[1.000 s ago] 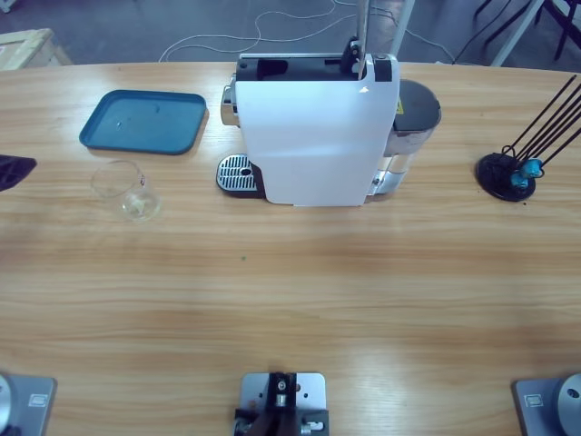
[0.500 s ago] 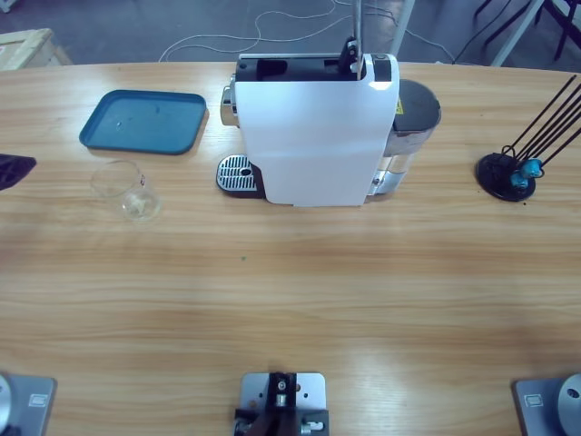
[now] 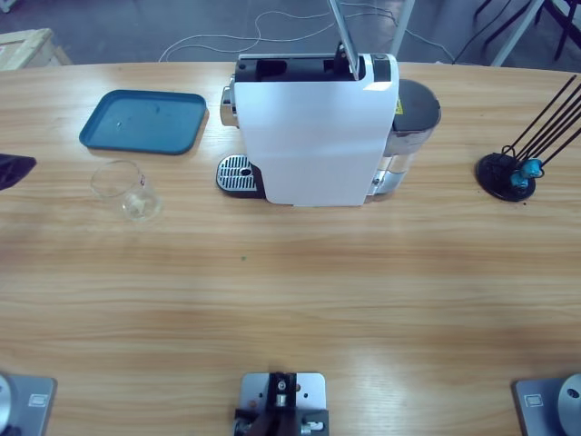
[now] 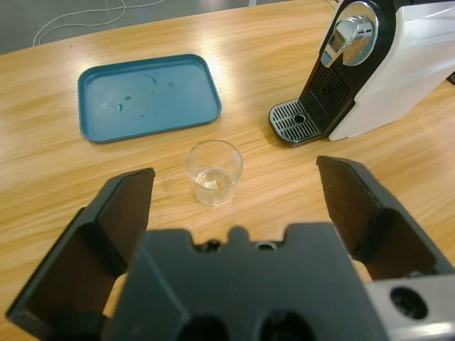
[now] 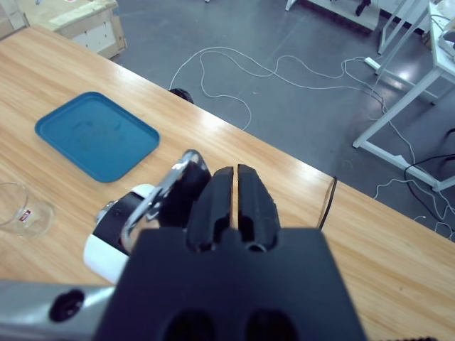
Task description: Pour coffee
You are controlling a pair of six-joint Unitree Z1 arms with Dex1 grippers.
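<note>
A clear glass point(image 4: 213, 170) stands on the table, empty, with a small pale label showing at its bottom. My left gripper point(image 4: 236, 172) is open, its jaws spread wide on either side of the glass and short of it. In the high view the glass point(image 3: 127, 191) sits left of the white coffee machine point(image 3: 318, 136), and the left gripper point(image 3: 13, 169) only shows at the left edge. My right gripper point(image 5: 235, 174) is shut above the machine, with the chrome lever point(image 5: 162, 193) against its left side. The lever point(image 3: 341, 32) stands raised.
A blue tray point(image 3: 143, 121) lies behind the glass, left of the machine. The machine's drip grid point(image 3: 236, 173) sticks out toward the glass. A black capsule stand point(image 3: 507, 174) with thin rods sits at the far right. Cables lie on the floor beyond the table.
The raised lever's top has swung to the left over the machine. The glass, tray and left gripper have stayed put.
</note>
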